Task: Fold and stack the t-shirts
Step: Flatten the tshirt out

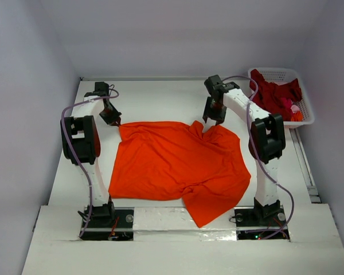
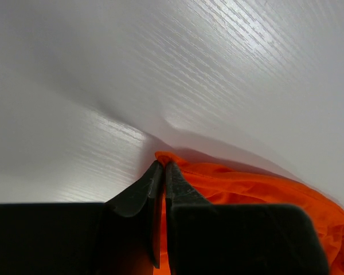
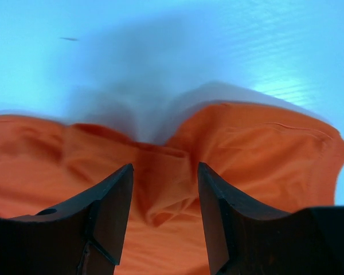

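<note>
A bright orange t-shirt [image 1: 178, 163] lies spread and rumpled across the middle of the table. My left gripper [image 1: 116, 120] is shut on its far left corner; in the left wrist view the orange t-shirt [image 2: 229, 180] is pinched between the closed jaws of the left gripper [image 2: 162, 166]. My right gripper [image 1: 213, 119] hovers open just above the shirt's far edge, where the cloth bunches into a fold. In the right wrist view the right gripper [image 3: 165, 167] has nothing between its fingers, and the orange t-shirt [image 3: 258, 149] lies below them. Dark red t-shirts [image 1: 275, 94] lie heaped in the basket.
A white latticed basket [image 1: 307, 112] stands at the back right, close to the right arm. Walls close in on the table at the left, back and right. The table's near edge [image 1: 178, 217] runs between the two arm bases.
</note>
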You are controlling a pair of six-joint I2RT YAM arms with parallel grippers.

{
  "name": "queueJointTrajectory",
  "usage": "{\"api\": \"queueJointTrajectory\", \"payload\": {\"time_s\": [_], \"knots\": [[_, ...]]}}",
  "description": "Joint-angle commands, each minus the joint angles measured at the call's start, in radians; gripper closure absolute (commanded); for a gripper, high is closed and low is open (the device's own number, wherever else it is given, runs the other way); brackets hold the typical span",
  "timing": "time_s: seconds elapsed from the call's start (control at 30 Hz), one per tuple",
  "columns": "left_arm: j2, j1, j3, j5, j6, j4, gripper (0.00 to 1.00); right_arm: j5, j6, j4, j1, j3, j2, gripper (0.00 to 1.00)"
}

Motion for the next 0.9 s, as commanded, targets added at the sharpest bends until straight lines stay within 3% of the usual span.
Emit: {"api": "queueJointTrajectory", "payload": {"time_s": [0.0,0.87], "knots": [[-0.046,0.006,0.023,0.001,0.010,-0.018,1.00,0.052,0.015,0.013,-0.011,-0.035,-0.050,0.46],[-0.063,0.015,0.000,0.007,0.013,-0.011,1.00,-0.005,0.021,0.062,-0.020,-0.106,-0.032,0.58]]}}
